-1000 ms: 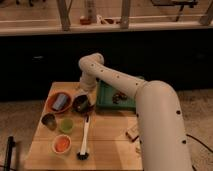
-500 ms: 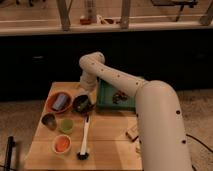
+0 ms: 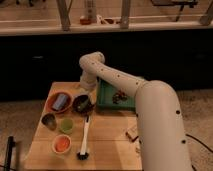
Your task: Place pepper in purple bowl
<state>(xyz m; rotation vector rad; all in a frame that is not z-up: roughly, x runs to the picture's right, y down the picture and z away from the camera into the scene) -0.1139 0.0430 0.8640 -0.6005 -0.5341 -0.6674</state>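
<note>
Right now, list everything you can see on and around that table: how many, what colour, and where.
Table: one, light wood, centre of view.
Orange-brown bowl: one, back left of the table, something blue-grey inside.
Purple bowl: one, very dark, just right of the orange-brown bowl.
Tray: one, green, right of the purple bowl, small brown bits inside.
Metal cup: one, grey, left edge.
Light green cup: one, beside the metal cup.
Small white bowl: one, orange inside, front left.
Brush: one, white handle, dark head, front centre.
Pepper: cannot be made out.
Arm: one, white, reaching in from the right.
Gripper: one, over the purple bowl.
</note>
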